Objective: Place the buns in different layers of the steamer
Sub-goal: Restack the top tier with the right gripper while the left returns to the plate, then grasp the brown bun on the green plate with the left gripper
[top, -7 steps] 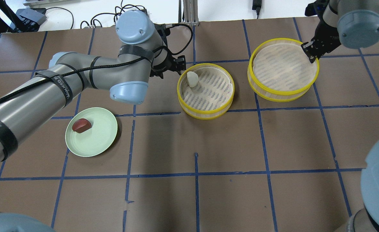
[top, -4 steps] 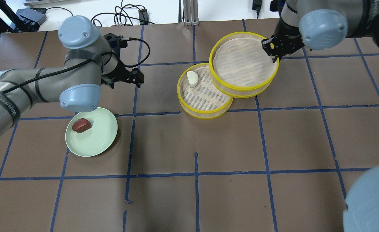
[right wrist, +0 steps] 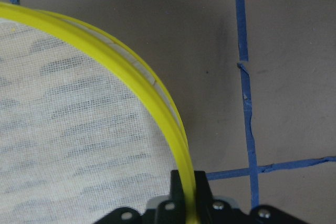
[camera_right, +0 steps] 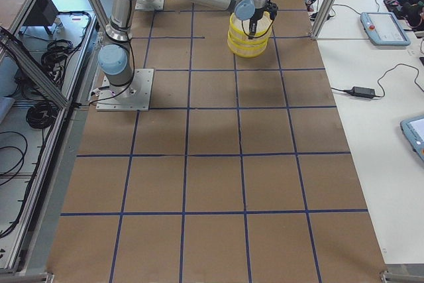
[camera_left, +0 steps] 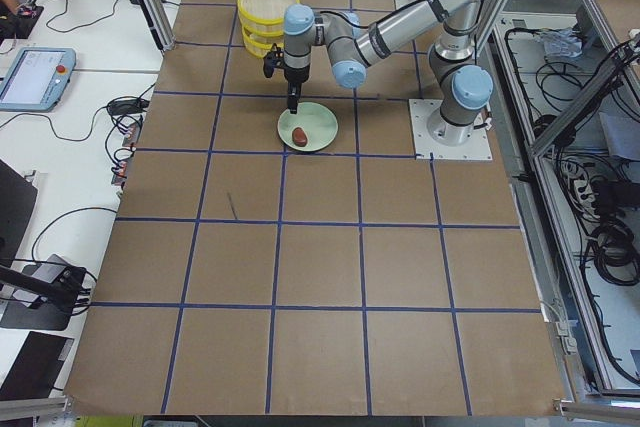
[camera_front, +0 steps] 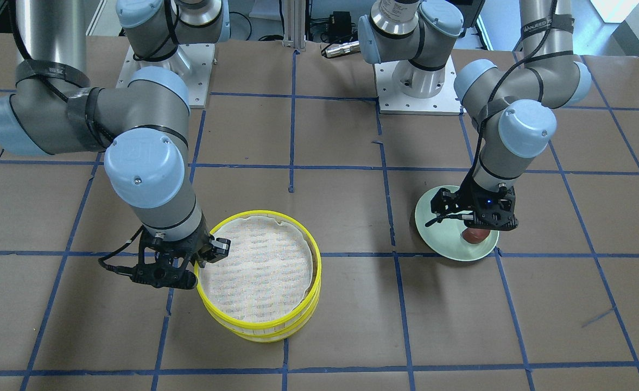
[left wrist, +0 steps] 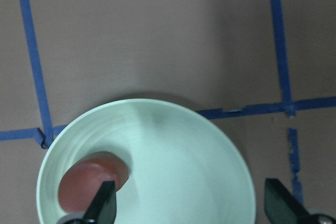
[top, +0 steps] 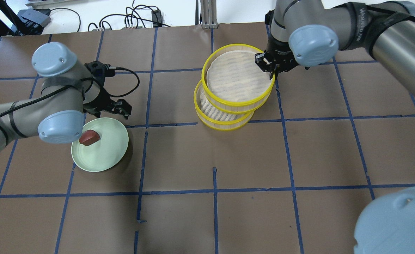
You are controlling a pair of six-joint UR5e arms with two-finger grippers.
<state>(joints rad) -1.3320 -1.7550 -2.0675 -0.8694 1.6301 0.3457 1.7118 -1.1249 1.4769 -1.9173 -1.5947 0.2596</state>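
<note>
My right gripper (top: 269,63) is shut on the rim of the upper steamer tray (top: 238,76), also seen in the right wrist view (right wrist: 152,98). It holds that tray over the lower steamer tray (top: 221,118), nearly aligned in the front view (camera_front: 257,271); I cannot tell whether it rests on it. The white bun is hidden under the upper tray. The reddish-brown bun (top: 89,137) lies on the pale green plate (top: 112,151). My left gripper (top: 105,107) hangs open above the plate, both fingertips well above the bun (left wrist: 92,179).
Brown table cover with blue tape grid. Cables and a power adapter (top: 156,16) lie beyond the table's far edge. The left arm's forearm (top: 13,116) stretches over the table's left side, the right arm's (top: 387,31) over the far right.
The right arm carried the second tray left until it covers the first tray and the white bun. The left arm swung from the steamer to above the plate.
</note>
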